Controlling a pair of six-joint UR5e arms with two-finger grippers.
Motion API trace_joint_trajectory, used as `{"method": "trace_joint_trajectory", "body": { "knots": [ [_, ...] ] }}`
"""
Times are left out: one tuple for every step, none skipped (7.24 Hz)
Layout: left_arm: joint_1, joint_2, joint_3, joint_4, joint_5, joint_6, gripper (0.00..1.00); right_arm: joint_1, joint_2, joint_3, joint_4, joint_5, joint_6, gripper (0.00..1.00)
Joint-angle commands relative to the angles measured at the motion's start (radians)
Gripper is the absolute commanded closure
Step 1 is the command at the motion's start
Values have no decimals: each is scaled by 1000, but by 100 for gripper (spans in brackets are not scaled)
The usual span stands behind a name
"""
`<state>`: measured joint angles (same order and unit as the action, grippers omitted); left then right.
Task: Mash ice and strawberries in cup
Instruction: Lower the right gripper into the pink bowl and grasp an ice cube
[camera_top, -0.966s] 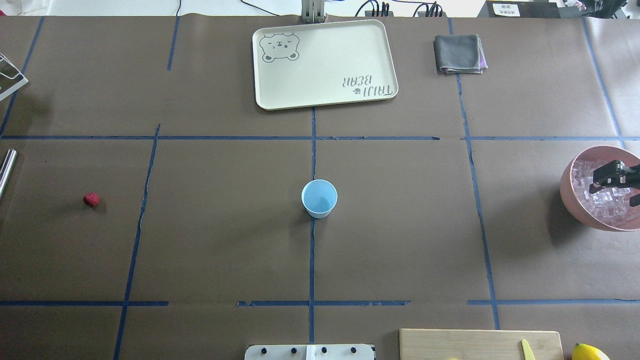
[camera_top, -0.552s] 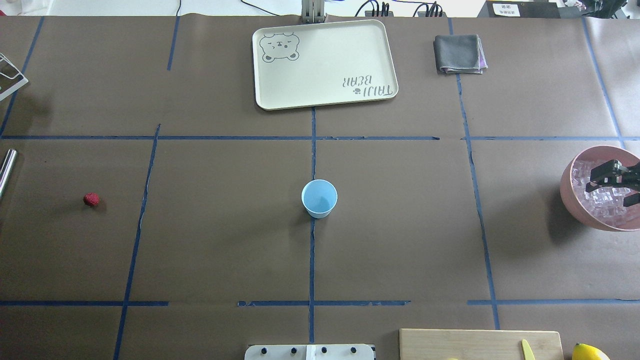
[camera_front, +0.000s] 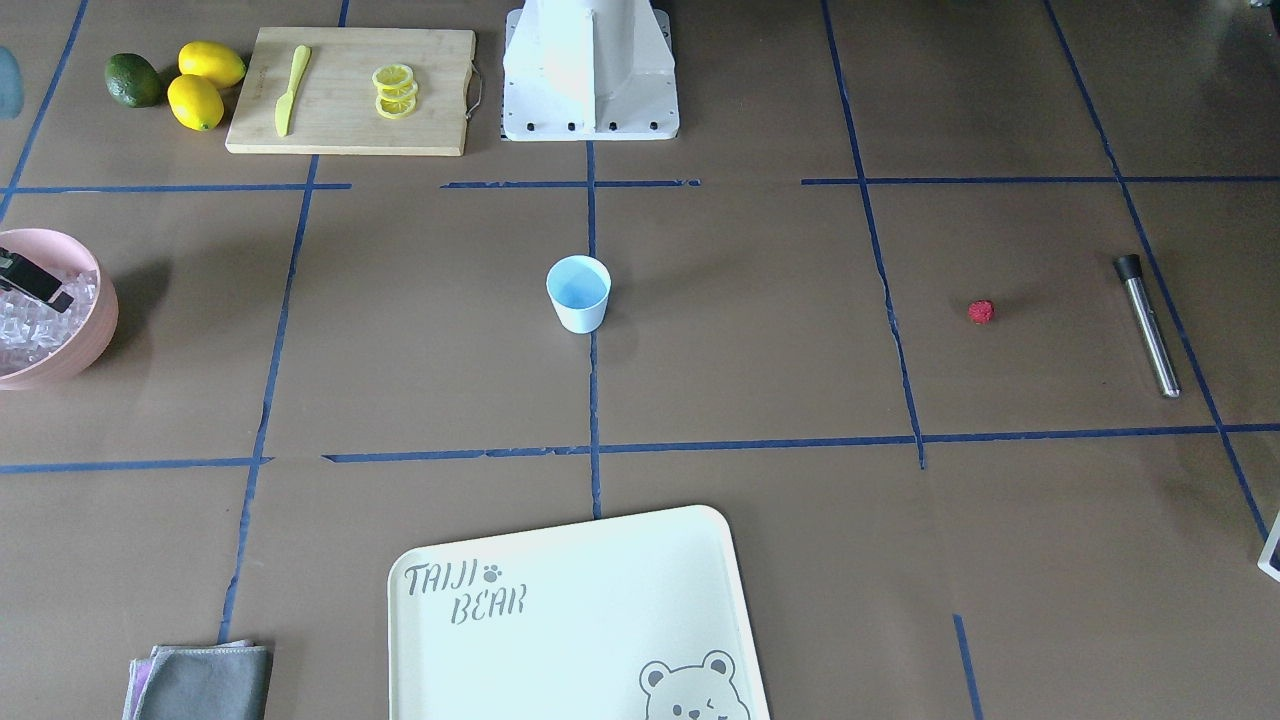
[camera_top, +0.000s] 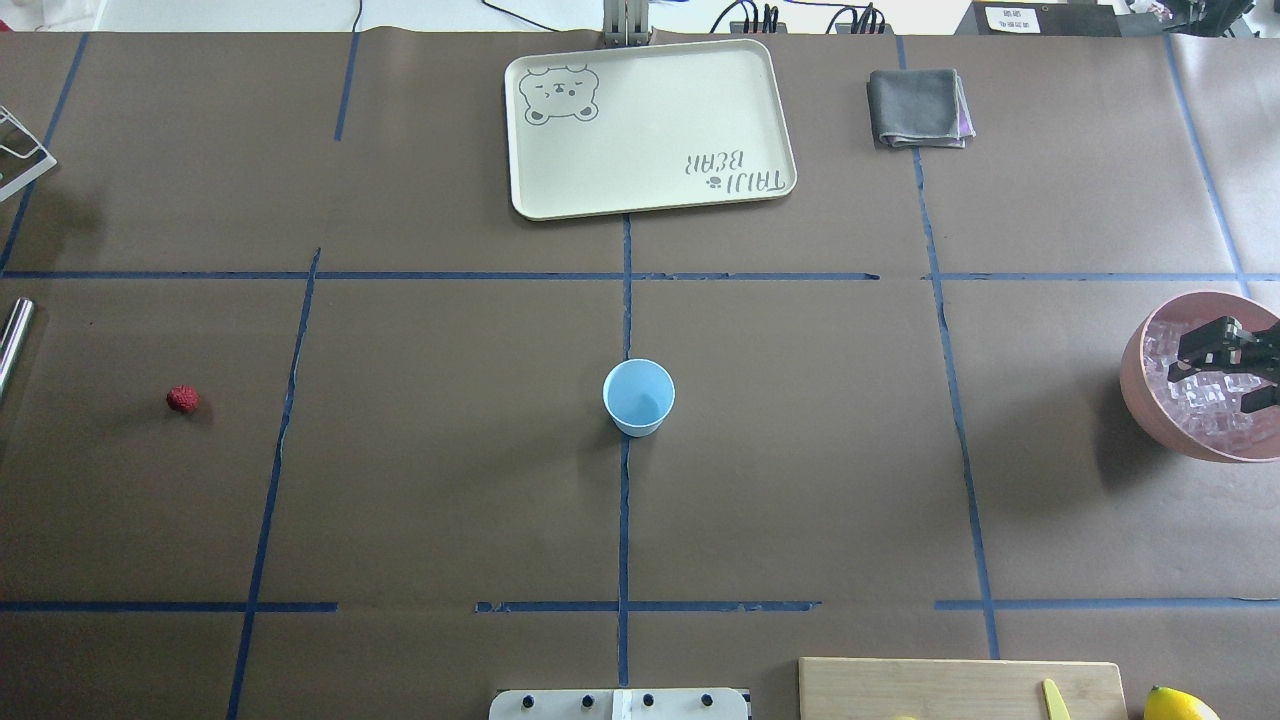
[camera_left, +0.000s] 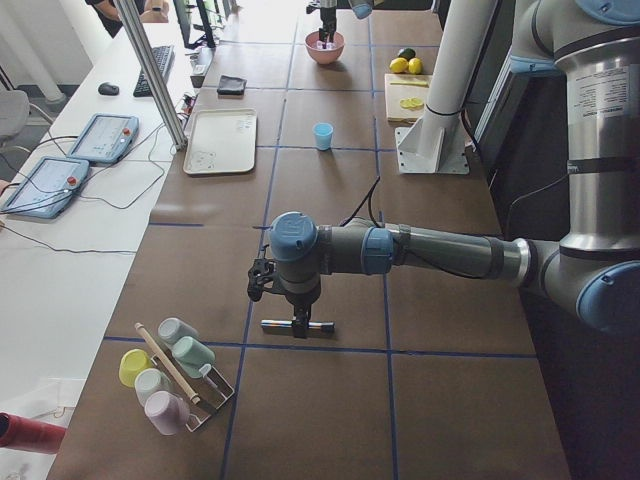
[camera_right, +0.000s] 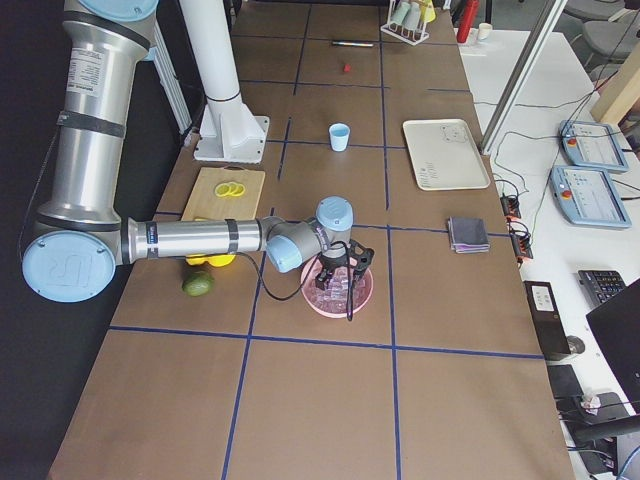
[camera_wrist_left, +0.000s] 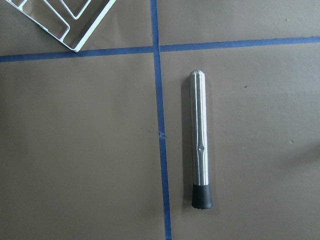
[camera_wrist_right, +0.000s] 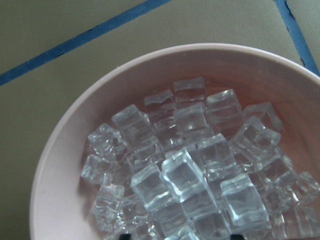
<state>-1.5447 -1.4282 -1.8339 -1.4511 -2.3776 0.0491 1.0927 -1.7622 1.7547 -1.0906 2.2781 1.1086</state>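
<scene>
The pale blue cup (camera_top: 638, 397) stands upright at the table's middle; it also shows in the front view (camera_front: 578, 293). The red strawberry (camera_top: 182, 400) lies alone on the table at the left. Clear ice cubes (camera_wrist_right: 185, 170) fill the pink bowl (camera_top: 1135, 375) at the right edge. My right gripper (camera_top: 1212, 385) hangs open just above the ice, holding nothing. My left gripper (camera_left: 297, 315) shows only in the exterior left view, above a steel muddler (camera_wrist_left: 200, 140); I cannot tell if it is open or shut.
A cream tray (camera_top: 650, 130) and a folded grey cloth (camera_top: 918, 108) lie at the far side. A wooden cutting board (camera_front: 350, 90) with lemon slices and a yellow knife, two lemons (camera_front: 205, 85) and an avocado sit near the base. A cup rack (camera_left: 170, 375) stands at the left end.
My right gripper has barely moved over the ice in the bowl, but is starting to close. Cup and strawberry have not moved.
</scene>
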Motion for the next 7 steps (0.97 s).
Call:
{"method": "trace_joint_trajectory", "body": {
  "knots": [
    [0,0,1,0,1,0,0,-1,1,5,1,3,29,96],
    [0,0,-1,0,2,0,0,-1,1,6,1,4,30,100],
    [0,0,-1,0,0,0,0,1,1,29,1,9,30,100],
    [0,0,-1,0,0,0,0,7,-11,119,-15,33,28,100],
    [0,0,-1,0,1,0,0,28,0,185,-70,88,30,100],
    [0,0,-1,0,0,0,0,36,24,257,-147,93,30,100],
    [0,0,-1,0,0,0,0,39,85,270,-167,93,31,100]
  ]
}}
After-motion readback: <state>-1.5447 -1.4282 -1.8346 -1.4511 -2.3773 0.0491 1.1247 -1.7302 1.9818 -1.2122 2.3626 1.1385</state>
